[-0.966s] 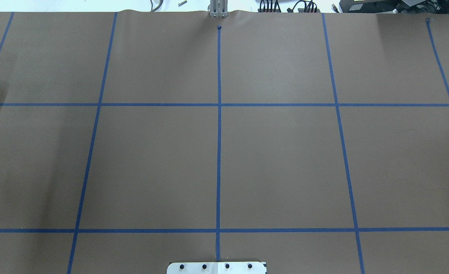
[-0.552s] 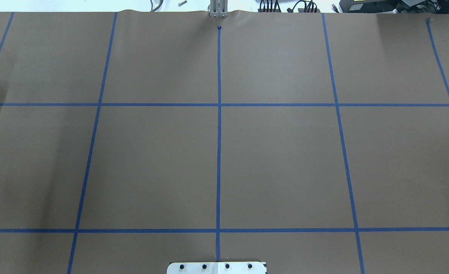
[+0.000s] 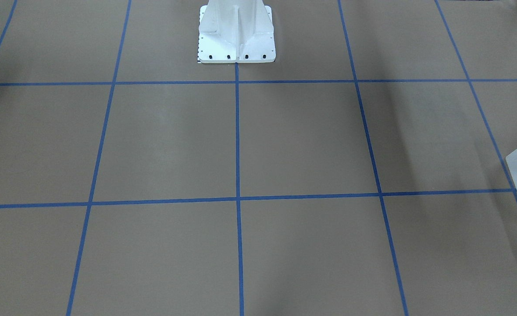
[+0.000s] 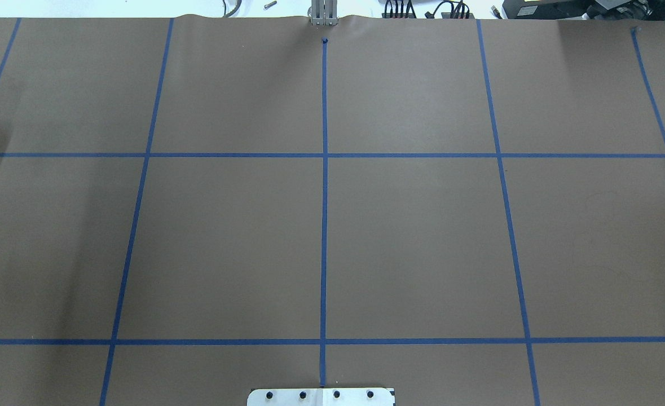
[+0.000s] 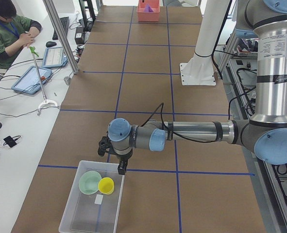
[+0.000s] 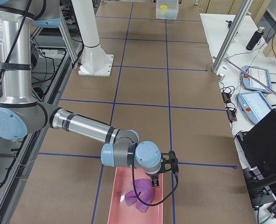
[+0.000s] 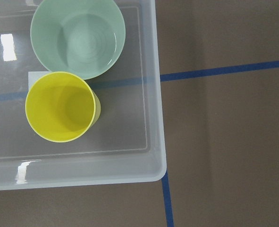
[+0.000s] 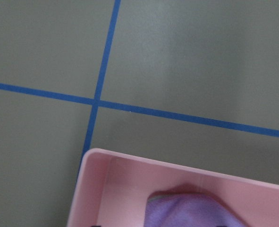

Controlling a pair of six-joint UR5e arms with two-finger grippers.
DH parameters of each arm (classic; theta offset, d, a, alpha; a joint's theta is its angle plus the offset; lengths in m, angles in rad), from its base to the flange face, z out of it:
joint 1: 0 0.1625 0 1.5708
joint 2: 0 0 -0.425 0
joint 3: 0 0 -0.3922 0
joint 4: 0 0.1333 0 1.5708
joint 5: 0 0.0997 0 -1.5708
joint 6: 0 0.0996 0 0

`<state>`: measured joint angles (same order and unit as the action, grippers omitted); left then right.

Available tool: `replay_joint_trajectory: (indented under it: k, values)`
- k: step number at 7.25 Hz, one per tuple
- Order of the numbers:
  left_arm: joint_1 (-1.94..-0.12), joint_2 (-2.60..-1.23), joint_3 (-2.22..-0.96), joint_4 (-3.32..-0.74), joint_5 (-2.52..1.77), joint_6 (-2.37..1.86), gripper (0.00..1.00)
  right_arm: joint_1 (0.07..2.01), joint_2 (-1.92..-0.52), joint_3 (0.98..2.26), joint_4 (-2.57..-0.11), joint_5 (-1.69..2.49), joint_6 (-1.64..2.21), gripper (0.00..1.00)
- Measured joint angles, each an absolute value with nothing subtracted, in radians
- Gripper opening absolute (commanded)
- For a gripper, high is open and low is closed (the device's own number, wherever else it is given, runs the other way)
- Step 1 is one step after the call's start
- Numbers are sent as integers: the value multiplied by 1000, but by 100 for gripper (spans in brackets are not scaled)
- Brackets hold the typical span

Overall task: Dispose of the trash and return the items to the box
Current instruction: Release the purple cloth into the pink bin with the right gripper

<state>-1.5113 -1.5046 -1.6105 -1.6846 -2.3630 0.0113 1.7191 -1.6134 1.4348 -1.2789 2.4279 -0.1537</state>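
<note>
Brown paper over the table [image 4: 422, 237], crossed by blue tape lines. Stretched low along one end, the left arm [image 5: 196, 131]; along the other end, the right arm [image 6: 81, 125]. Frosted clear box [image 5: 92, 218] at the left end, sitting across a tape line. Pink tray [image 6: 116, 198] at the right end. Left tool [image 5: 113, 156] over the box's edge, right tool [image 6: 163, 170] over the tray's end; cannot tell how wide either stands, seen only from the side. Purple cloth [image 6: 140, 195] bunched inside the tray. Mint-green bowl [image 7: 78, 38] upright in the box. Yellow cup [image 7: 60, 106] upright just beside the bowl, perhaps touching it, over a white slip [image 7: 35, 75].
</note>
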Motion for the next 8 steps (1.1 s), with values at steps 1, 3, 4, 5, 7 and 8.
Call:
replay_joint_trajectory:
  k: [1, 3, 4, 5, 7, 8]
  values:
    - [-1513, -1501, -1611, -1676, -2372, 10, 99, 1697, -1615, 1497, -1283, 2429, -52, 100]
    - [-1537, -1492, -1623, -1621, -2401, 10, 99, 1632, -1618, 1591, -1297, 2400, 89, 100]
    - [-1557, -1476, -1652, -1601, -2403, 12, 99, 1605, -1618, 1641, -1337, 2373, 118, 100]
    - [-1568, -1458, -1685, -1593, -2402, 14, 99, 1579, -1620, 1705, -1410, 2338, 129, 100]
    - [-1573, -1440, -1729, -1591, -2400, 17, 99, 1529, -1651, 1773, -1486, 2244, 115, 100]
    - [-1574, -1436, -1736, -1591, -2399, 18, 99, 1515, -1676, 1780, -1493, 2218, 86, 100]
